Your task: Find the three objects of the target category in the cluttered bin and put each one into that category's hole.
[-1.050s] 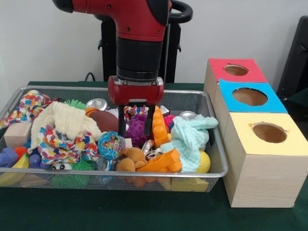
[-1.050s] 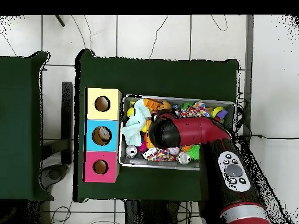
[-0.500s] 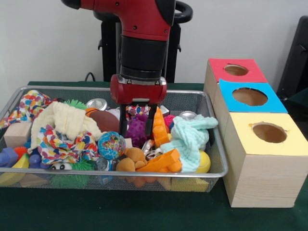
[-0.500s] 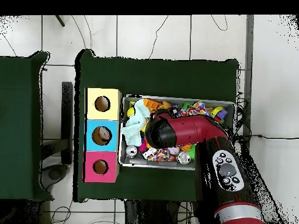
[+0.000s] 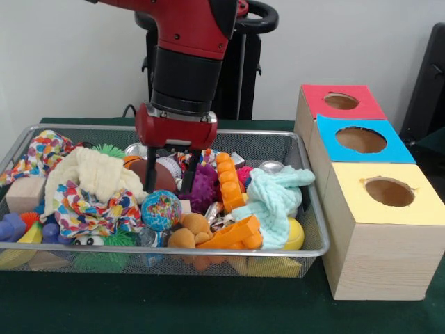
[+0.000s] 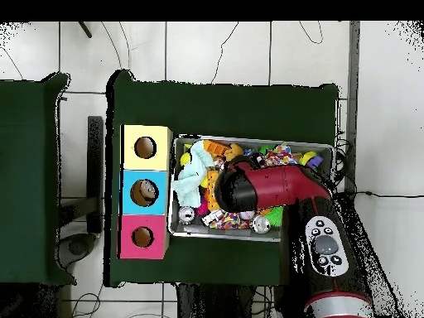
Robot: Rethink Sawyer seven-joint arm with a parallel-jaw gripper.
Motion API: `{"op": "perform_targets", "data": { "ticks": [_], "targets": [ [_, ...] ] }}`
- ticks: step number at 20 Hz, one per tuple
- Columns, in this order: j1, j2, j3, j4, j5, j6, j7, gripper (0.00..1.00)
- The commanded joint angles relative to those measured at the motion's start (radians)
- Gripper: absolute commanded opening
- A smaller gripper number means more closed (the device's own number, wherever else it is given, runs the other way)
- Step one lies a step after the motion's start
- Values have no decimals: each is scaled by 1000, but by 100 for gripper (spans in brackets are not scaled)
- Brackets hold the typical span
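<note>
Presently, my jaws (image 5: 169,182) hover over the toys in the wire bin (image 5: 316,229), spread apart and gripping nothing; one finger (image 5: 149,177) is in front of the brown football (image 5: 156,174), clear of it, the other just beside the purple spiky toy (image 5: 204,186). Contents of bin, front view: cream cloth (image 5: 94,174) and patterned cloth (image 5: 87,209) to the picture's left, a globe ball (image 5: 160,209) near the front wall, tan bear (image 5: 189,231) beside it, orange brick strip (image 5: 229,182) leaning upright next to the purple toy, mint cloth (image 5: 274,198) at the right end, yellow ball (image 5: 295,236) under that cloth, two tin cans (image 5: 140,150) toward the back wall, wood block (image 5: 25,193) and blue pieces (image 5: 12,226) at the far left. Beside the bin on the green table (image 5: 208,306): a row of three wooden boxes, red-topped (image 5: 361,104), blue-topped (image 5: 396,149) and yellow-topped (image 5: 424,209), each with a round hole. Overhead view: my arm (image 6: 273,190) covers the bin's middle; an object shows inside the blue box's hole (image 6: 146,192).
</note>
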Motion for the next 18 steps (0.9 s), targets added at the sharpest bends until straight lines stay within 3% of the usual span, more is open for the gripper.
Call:
{"op": "perform_targets", "data": {
  "ticks": [1, 11, 18],
  "targets": [
    [-2, 64, -21, -45, -56, 83, 5, 100],
    [-50, 150, 44, -19, -19, 70, -13, 100],
    [-54, 162, 46, -10, -25, 50, -3, 100]
  ]
}}
